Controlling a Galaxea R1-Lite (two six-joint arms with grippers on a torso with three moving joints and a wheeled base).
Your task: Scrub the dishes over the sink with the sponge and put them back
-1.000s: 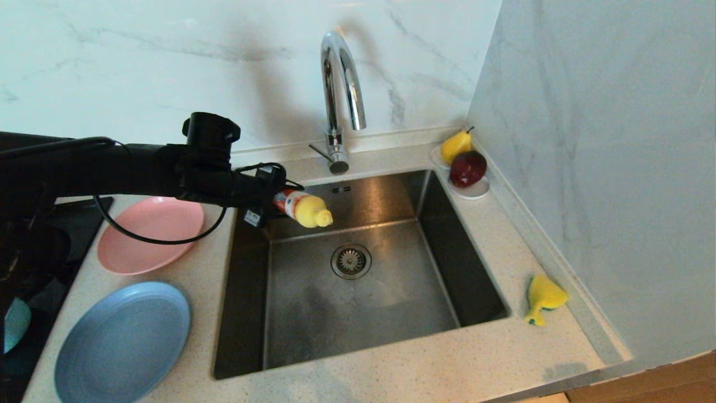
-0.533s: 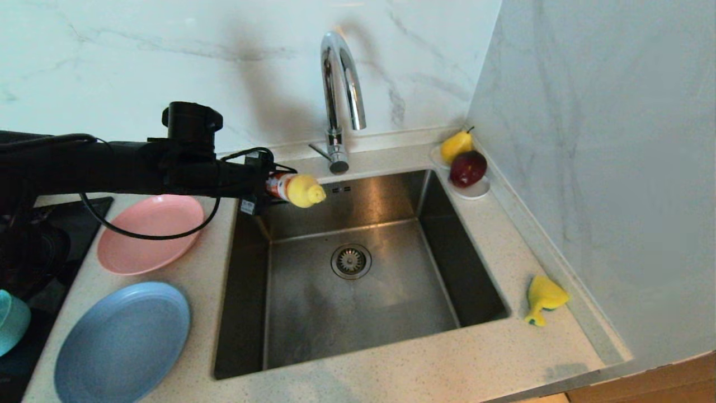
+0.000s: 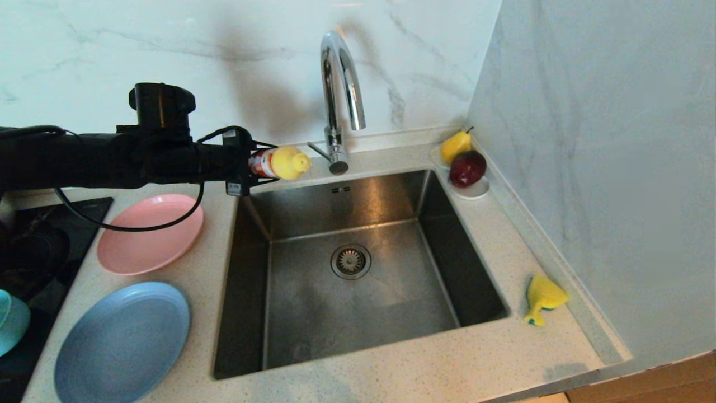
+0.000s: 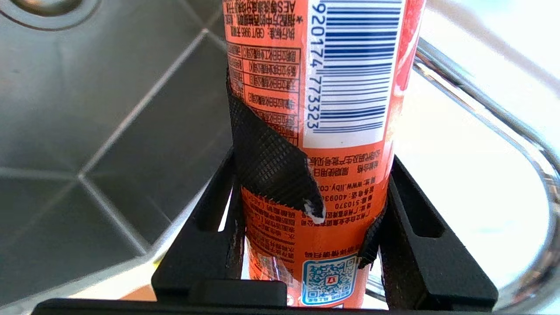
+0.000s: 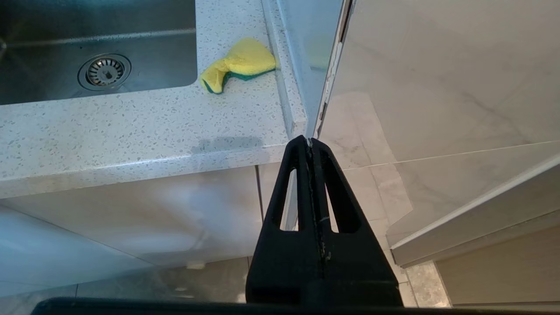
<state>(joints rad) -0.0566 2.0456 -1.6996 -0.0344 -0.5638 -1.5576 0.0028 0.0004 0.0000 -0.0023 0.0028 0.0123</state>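
Sponge (image 3: 542, 298) lies crumpled on the counter (image 3: 391, 369) right of the sink (image 3: 358, 313), just beside the side wall; we see it untouched. Pink plate (image 3: 148, 238) and blue plate (image 3: 120, 341) sit on the counter left of the sink, pink one farther back; a teal bowl (image 3: 10, 327) shows at the left edge. Our left gripper (image 3: 251, 164) pinches an orange bottle (image 4: 323, 131) with a yellow cap (image 3: 288, 162), held level over the sink's far left corner, near the tap (image 3: 338, 95). Our right gripper (image 5: 309, 142), fingers pressed together, hangs below the counter's near right corner.
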